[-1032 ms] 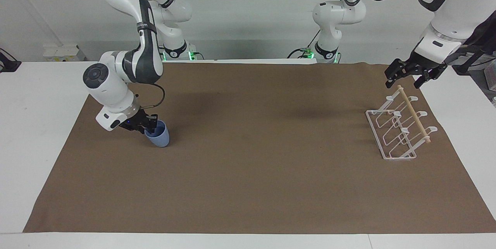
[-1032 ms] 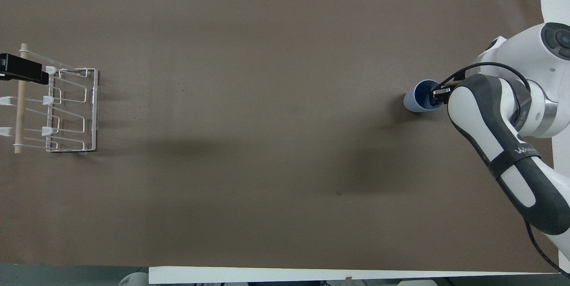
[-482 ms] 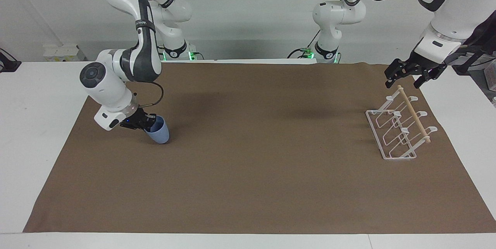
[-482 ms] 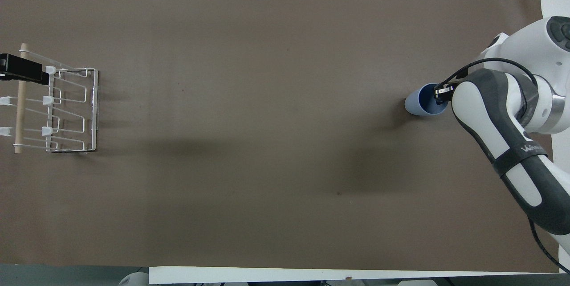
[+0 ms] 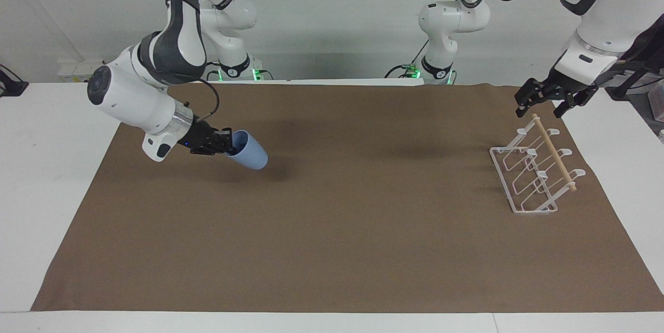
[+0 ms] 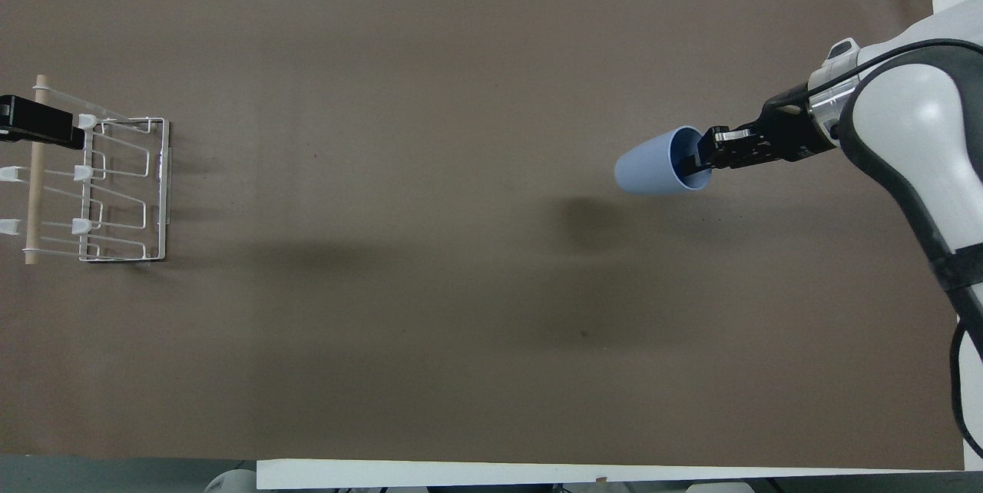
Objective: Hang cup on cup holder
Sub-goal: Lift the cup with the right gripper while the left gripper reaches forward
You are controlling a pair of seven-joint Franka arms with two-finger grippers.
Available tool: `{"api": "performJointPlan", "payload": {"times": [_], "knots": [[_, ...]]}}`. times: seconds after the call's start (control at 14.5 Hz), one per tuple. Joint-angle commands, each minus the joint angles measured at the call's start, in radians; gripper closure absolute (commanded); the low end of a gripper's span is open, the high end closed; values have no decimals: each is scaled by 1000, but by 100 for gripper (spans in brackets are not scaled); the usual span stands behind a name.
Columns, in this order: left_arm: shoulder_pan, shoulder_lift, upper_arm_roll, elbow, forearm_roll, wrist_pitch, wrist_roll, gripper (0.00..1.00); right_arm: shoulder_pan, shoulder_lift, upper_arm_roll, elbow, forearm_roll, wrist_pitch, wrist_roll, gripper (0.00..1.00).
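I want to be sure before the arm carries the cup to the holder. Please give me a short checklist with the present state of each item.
1. Right gripper has the cup, jaws shut on its rim: ok.
2. Cup is lifted off the brown mat, its shadow lying apart below it: ok.
3. Cup lies tilted on its side, base pointing toward the left arm's end of the table: ok.
4. Cup holder stands upright, prongs bare: ok.
5. Mat between cup and holder has no obstacle: ok.
6. Left gripper hangs over the holder's dowel end; whether it blocks hanging: cannot tell.
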Motion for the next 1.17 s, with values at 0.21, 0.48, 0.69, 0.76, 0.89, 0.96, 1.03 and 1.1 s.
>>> {"api": "performJointPlan", "payload": {"times": [0.21, 0.48, 0.69, 0.76, 0.89, 0.96, 1.03, 1.1], "knots": [[7, -30, -14, -19, 14, -25, -39, 0, 119, -49, 3, -117, 381, 44, 60, 100], [-1, -68, -17, -102, -82, 7, -185, 0, 217, -80, 3, -205, 639, 185, 71, 100], [-65, -122, -18, -210, -145, 81, -481, 0, 312, -88, 3, -234, 809, 298, 78, 100], [-85, -121, -18, -211, -150, 89, -593, 0, 349, -88, 3, -234, 841, 341, 81, 100], [-134, -121, -18, -208, -196, 110, -773, 0, 416, -83, 3, -234, 897, 430, 85, 100], [-157, -121, -18, -210, -211, 141, -894, 0, 446, -81, 3, -234, 936, 469, 85, 100], [-181, -121, -18, -211, -234, 173, -1008, 0, 473, -80, 3, -234, 955, 499, 87, 100], [-204, -119, -18, -213, -249, 210, -1121, 0, 490, -78, 3, -234, 958, 521, 88, 100]]}}
